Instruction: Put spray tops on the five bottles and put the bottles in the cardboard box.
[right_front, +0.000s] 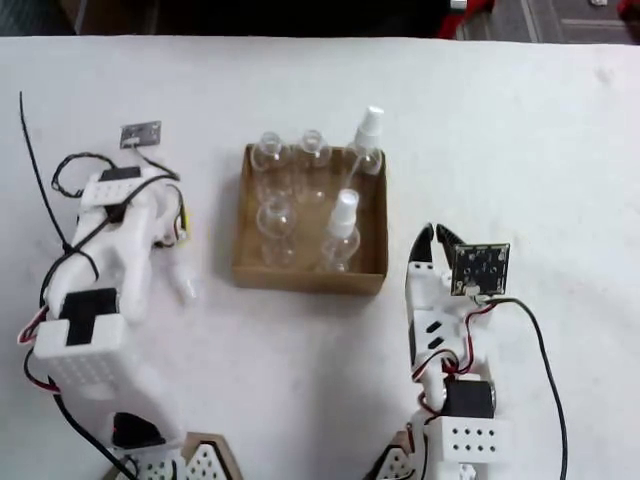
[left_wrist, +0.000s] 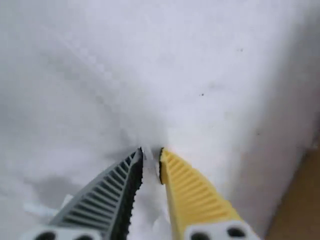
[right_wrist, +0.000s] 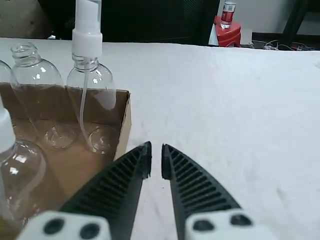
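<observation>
A: How much room is there round the cardboard box (right_front: 310, 278)?
B: I see bare table (right_front: 510, 130) to its right and beyond it, wide enough to pass. The left arm (right_front: 120, 235) lies near its left wall, so that gap is narrow.
A: And from above?
B: Five bottles (right_front: 270, 155) crowd it; two spray tops (right_front: 371, 122) on the right side stand tallest. My right gripper (right_wrist: 156, 159) sits just beside the near right corner.

A white table (right_front: 300, 350) spreads wide under soft, even light. Past its far edge the room is dark. There, 1 red object (right_wrist: 226, 31) carries 1 small bottle (right_wrist: 228, 10), near loose cables (right_wrist: 280, 46) and grey floor (right_front: 570, 18).
</observation>
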